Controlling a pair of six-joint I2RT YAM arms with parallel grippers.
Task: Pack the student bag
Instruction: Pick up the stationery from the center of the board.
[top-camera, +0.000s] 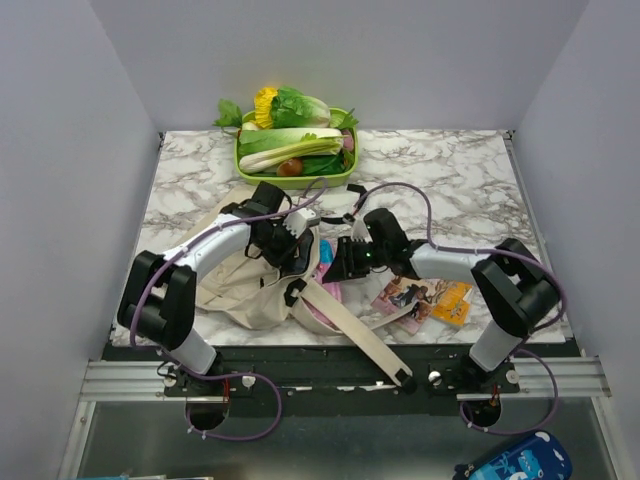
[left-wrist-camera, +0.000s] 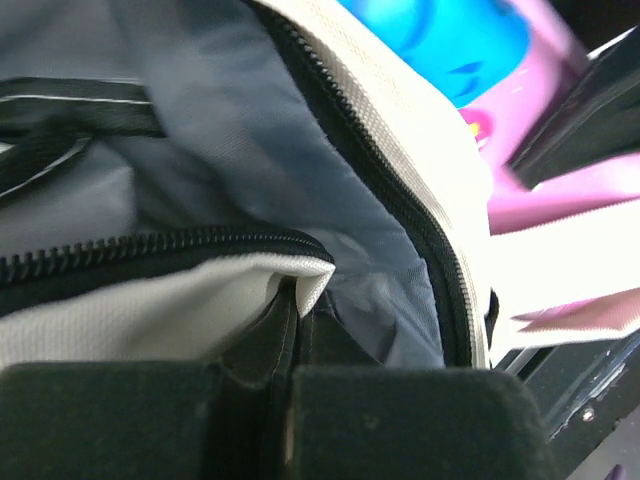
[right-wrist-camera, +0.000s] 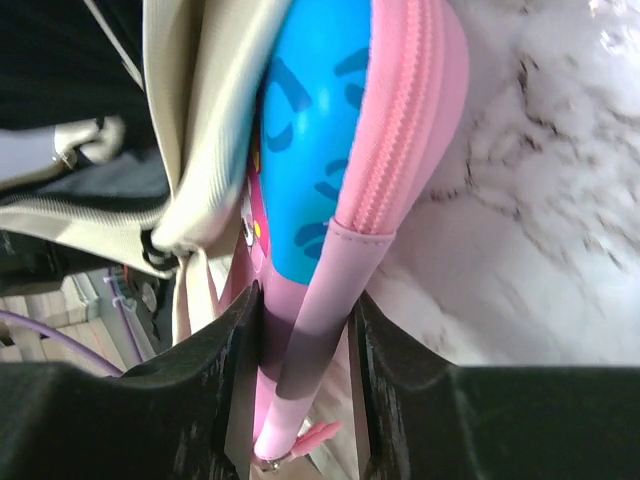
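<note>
So the left jaws are pinched tight on the zippered rim of the student bag (top-camera: 235, 290), which sits slumped on the table (top-camera: 460, 190) near the front edge, left of centre. Over on the right, the right jaws are clamped on a pink pencil case (right-wrist-camera: 400, 130) pressed against the bag's side.

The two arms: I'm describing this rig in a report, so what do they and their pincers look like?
The left arm and the right arm both have white links between bulky black joint housings. A purple cable loops along each arm. The left pincer and the right pincer have matte black, blocky fingers. No markings are readable.
</note>
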